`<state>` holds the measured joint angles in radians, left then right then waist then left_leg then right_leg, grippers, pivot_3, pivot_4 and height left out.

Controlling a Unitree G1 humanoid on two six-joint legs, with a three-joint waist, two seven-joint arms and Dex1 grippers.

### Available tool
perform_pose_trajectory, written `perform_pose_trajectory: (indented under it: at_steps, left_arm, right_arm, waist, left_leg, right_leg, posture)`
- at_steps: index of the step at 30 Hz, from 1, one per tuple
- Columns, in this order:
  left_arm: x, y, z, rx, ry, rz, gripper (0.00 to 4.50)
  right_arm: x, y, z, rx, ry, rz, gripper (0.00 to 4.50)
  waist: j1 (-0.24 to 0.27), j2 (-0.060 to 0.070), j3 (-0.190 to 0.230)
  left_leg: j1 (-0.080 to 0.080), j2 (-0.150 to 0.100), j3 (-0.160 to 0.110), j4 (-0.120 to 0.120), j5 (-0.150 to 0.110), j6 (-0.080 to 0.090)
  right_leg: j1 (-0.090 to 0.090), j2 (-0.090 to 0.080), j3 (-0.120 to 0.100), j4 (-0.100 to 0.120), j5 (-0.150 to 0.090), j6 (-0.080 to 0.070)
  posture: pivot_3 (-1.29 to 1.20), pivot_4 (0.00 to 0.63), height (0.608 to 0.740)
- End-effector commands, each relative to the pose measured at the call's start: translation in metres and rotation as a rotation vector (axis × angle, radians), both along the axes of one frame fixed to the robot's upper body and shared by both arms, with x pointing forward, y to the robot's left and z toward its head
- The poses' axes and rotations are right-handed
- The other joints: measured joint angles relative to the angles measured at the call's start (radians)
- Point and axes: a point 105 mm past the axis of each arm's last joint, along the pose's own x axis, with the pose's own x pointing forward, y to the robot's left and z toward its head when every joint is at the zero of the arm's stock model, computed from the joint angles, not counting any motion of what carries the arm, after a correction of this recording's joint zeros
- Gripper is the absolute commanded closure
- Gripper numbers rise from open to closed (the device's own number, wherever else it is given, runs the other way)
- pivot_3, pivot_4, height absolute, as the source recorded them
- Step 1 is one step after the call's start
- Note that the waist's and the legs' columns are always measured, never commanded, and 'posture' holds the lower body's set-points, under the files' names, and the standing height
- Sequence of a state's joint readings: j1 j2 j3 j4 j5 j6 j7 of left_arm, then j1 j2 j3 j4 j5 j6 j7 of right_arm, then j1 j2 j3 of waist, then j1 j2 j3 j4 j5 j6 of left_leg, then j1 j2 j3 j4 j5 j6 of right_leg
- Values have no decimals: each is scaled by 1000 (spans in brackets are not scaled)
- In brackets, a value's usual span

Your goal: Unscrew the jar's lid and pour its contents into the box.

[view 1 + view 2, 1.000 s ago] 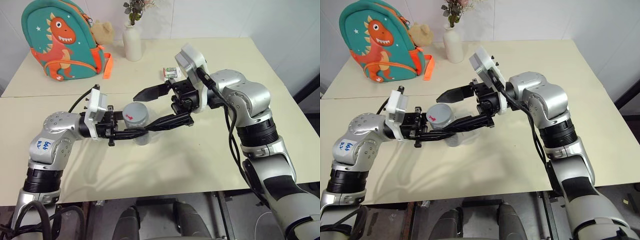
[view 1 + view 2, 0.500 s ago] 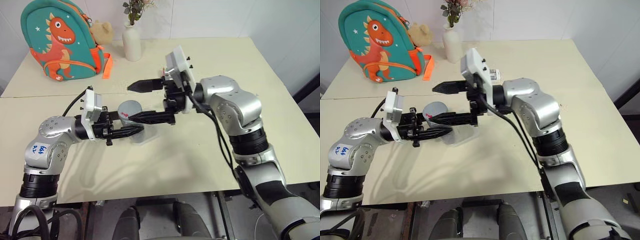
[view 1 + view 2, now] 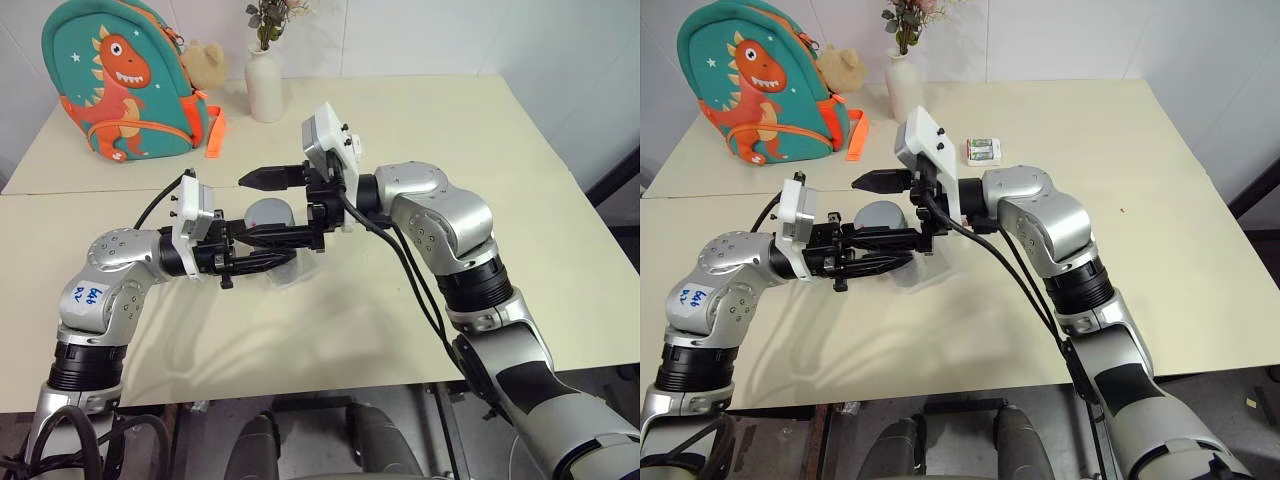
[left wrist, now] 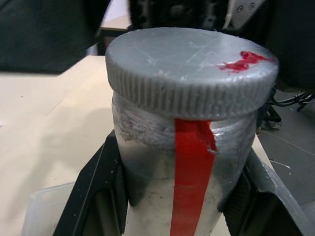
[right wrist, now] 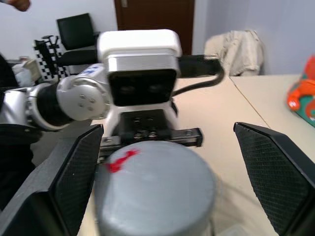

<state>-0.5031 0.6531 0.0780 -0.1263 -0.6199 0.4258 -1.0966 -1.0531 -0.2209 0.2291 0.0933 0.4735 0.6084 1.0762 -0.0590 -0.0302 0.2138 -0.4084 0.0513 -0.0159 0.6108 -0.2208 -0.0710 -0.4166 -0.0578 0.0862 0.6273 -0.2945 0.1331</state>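
Cream table (image 3: 400, 330), frame centre: our left gripper (image 3: 262, 262) clenches the silvery-grey red-striped cylindrical jar (image 4: 189, 172); right gripper (image 3: 265, 205) jaws released astride its ribbed grey lid (image 4: 189, 64). Unscrewing, pouring remain.

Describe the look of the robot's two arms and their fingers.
Both arms are silver-grey with black joint bands and black cables. Each wrist carries a white camera box. The left gripper and right gripper have black pointed fingers. The left arm bears a white handwritten label.

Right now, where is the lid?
The lid is on the jar, which the left gripper clamps above the box; the open right gripper's fingers flank it.
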Motion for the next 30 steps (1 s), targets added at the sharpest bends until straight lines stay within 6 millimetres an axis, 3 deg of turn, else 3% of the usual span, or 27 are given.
perform_pose_trajectory:
  at_steps: [1,6,14,18,24,27,30]
  left_arm:
    - [-2,-2,9,-3,-46,-8,2519]
    - [-2,-1,10,-3,-45,-4,2519]
    - [-2,2,13,-5,-50,8,2519]
    - [1,5,24,-46,-56,27,2519]
    - [-1,11,22,-8,-57,34,2519]
    - [-1,13,22,-7,-53,40,2519]
    - [0,14,22,-3,-50,44,2519]
  right_arm:
    - [-2,2,17,42,-57,4,38]
    - [7,-7,18,40,-62,-25,38]
    - [27,-38,14,3,-62,-97,38]
    - [30,-56,22,36,-7,-101,38]
    - [40,-94,29,31,25,-117,38]
    - [32,-99,33,12,33,-49,38]
    - [26,-89,39,41,37,-5,38]
  waist:
    - [0,0,0]
    - [0,0,0]
    - [0,0,0]
    - [2,0,0]
    - [1,0,0]
    - [-1,0,0]
    - [-8,2,1]
  left_leg:
    - [0,0,0,0,0,0]
    - [0,0,0,0,0,0]
    - [0,0,0,0,0,0]
    - [0,0,0,0,0,0]
    - [0,0,0,0,0,0]
    - [0,0,1,0,0,0]
    - [0,0,1,0,0,1]
  right_leg:
    - [0,0,0,0,0,0]
    - [0,0,0,0,0,0]
    - [0,0,0,0,0,0]
    - [0,0,0,0,0,0]
    - [0,0,0,-1,0,0]
    - [0,0,0,-1,0,0]
    - [0,0,1,0,0,0]
  posture:
    - [0,150,740]
    - [0,150,740]
    - [0,150,740]
    - [0,150,740]
    - [0,150,740]
    - [0,150,740]
    - [0,150,740]
